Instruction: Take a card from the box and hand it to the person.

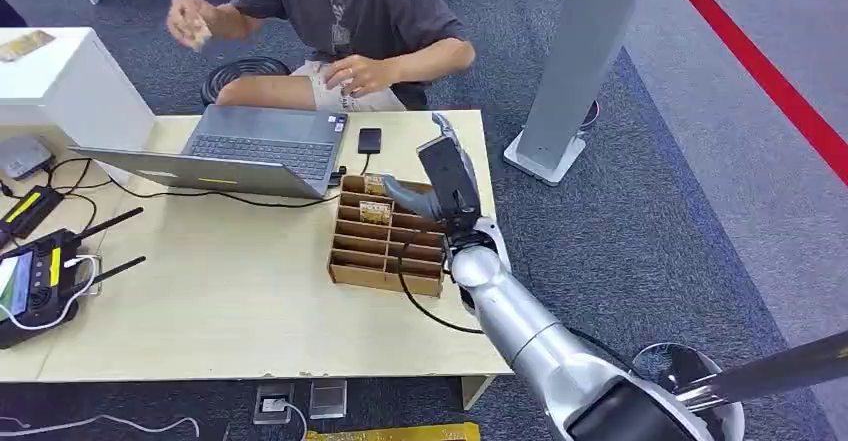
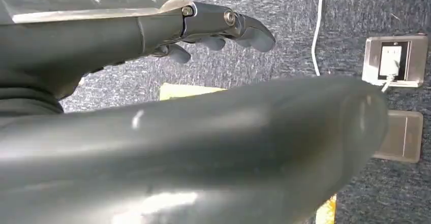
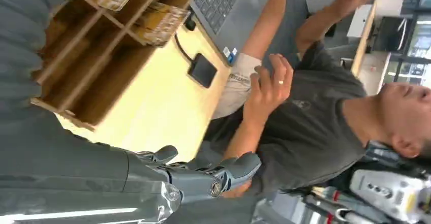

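Wooden box (image 1: 385, 246) with rows of slots sits on a pale table (image 1: 230, 301), directly beneath the robot's right hand (image 1: 440, 176). That hand hovers over the far end of the box, fingers spread and holding nothing; its thick grey thumb (image 1: 405, 194) reaches toward the slots nearest the person. Cards (image 1: 376, 198) stand in those far slots, just beside the thumb, and the right wrist view shows their patterned edges (image 3: 160, 21) in two compartments. The slots closer to the robot look bare.

Beyond the hand, a small black square device lies on the table, and an open grey laptop (image 1: 255, 146) stands just beside the far end of the box. A black cable (image 1: 425, 301) loops from the box's near side down past the silver right arm (image 1: 530, 341).

On the far side of the table sits a person (image 1: 350, 21) in a dark T-shirt, one hand raised (image 1: 190, 19), the other (image 1: 358, 76) resting at the lap. A black handheld controller with antennas (image 1: 45, 271) lies well away from the hand, at the opposite end of the table.

The left hand (image 2: 213, 28) hangs over grey carpet, fingers loosely curled apart, holding nothing, near a floor socket (image 2: 394, 61) with a white cord (image 2: 320, 26).
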`<action>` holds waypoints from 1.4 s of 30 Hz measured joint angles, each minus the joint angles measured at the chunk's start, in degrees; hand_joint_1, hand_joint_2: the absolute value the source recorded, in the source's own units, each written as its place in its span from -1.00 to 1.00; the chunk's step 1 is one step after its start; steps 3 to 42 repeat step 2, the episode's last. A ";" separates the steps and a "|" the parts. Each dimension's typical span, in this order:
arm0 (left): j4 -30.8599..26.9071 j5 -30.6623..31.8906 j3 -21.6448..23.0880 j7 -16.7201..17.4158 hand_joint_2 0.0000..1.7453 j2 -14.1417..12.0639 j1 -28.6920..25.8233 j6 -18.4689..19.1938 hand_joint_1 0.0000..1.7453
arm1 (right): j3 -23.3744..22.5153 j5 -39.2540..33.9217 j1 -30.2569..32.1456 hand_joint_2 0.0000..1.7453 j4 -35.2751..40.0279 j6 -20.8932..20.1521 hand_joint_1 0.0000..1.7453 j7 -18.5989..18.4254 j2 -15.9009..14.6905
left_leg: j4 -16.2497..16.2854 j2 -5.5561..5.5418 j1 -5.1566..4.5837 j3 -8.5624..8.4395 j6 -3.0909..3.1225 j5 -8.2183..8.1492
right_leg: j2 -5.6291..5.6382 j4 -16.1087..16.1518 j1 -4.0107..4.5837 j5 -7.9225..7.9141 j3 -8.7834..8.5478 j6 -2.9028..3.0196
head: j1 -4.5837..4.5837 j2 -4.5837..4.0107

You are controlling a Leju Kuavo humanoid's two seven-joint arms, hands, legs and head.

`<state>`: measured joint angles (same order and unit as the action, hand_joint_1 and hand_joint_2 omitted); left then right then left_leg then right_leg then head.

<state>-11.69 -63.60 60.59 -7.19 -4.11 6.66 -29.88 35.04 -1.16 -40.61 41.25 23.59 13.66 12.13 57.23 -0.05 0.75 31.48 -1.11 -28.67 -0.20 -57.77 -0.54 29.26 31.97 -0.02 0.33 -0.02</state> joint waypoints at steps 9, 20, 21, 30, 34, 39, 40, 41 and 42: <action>0.00 0.15 0.02 0.00 -1.00 -0.07 0.00 0.15 -1.00 | 0.13 -1.38 1.92 1.00 2.16 1.34 -1.00 0.24 -0.94 | 0.00 0.00 0.00 -0.01 0.00 0.00 | 0.00 0.01 0.00 0.00 0.00 0.00 | 0.00 0.00; 0.00 0.15 0.02 0.00 -1.00 -0.07 0.00 0.15 -1.00 | 0.13 -1.38 1.92 1.00 2.16 1.34 -1.00 0.24 -0.94 | 0.00 0.00 0.00 -0.01 0.00 0.00 | 0.00 0.01 0.00 0.00 0.00 0.00 | 0.00 0.00; 0.00 0.15 0.02 0.00 -1.00 -0.07 0.00 0.15 -1.00 | 0.13 -1.38 1.92 1.00 2.16 1.34 -1.00 0.24 -0.94 | 0.00 0.00 0.00 -0.01 0.00 0.00 | 0.00 0.01 0.00 0.00 0.00 0.00 | 0.00 0.00; 0.00 0.15 0.02 0.00 -1.00 -0.07 0.00 0.15 -1.00 | 0.13 -1.38 1.92 1.00 2.16 1.34 -1.00 0.24 -0.94 | 0.00 0.00 0.00 -0.01 0.00 0.00 | 0.00 0.01 0.00 0.00 0.00 0.00 | 0.00 0.00; 0.00 0.15 0.02 0.00 -1.00 -0.07 0.00 0.15 -1.00 | 0.13 -1.38 1.92 1.00 2.16 1.34 -1.00 0.24 -0.94 | 0.00 0.00 0.00 -0.01 0.00 0.00 | 0.00 0.01 0.00 0.00 0.00 0.00 | 0.00 0.00; 0.00 0.15 0.02 0.00 -1.00 -0.07 0.00 0.15 -1.00 | 0.13 -1.38 1.92 1.00 2.16 1.34 -1.00 0.24 -0.94 | 0.00 0.00 0.00 -0.01 0.00 0.00 | 0.00 0.01 0.00 0.00 0.00 0.00 | 0.00 0.00; 0.00 0.15 0.02 0.00 -1.00 -0.07 0.00 0.15 -1.00 | 0.13 -1.38 1.92 1.00 2.16 1.34 -1.00 0.24 -0.94 | 0.00 0.00 0.00 -0.01 0.00 0.00 | 0.00 0.01 0.00 0.00 0.00 0.00 | 0.00 0.00; 0.00 0.15 0.02 0.00 -1.00 -0.07 0.00 0.15 -1.00 | 0.13 -1.38 1.92 1.00 2.16 1.34 -1.00 0.24 -0.94 | 0.00 0.00 0.00 -0.01 0.00 0.00 | 0.00 0.01 0.00 0.00 0.00 0.00 | 0.00 0.00; 0.00 0.15 0.02 0.00 -1.00 -0.07 0.00 0.15 -1.00 | 0.13 -1.38 1.92 1.00 2.16 1.34 -1.00 0.24 -0.94 | 0.00 0.00 0.00 -0.01 0.00 0.00 | 0.00 0.01 0.00 0.00 0.00 0.00 | 0.00 0.00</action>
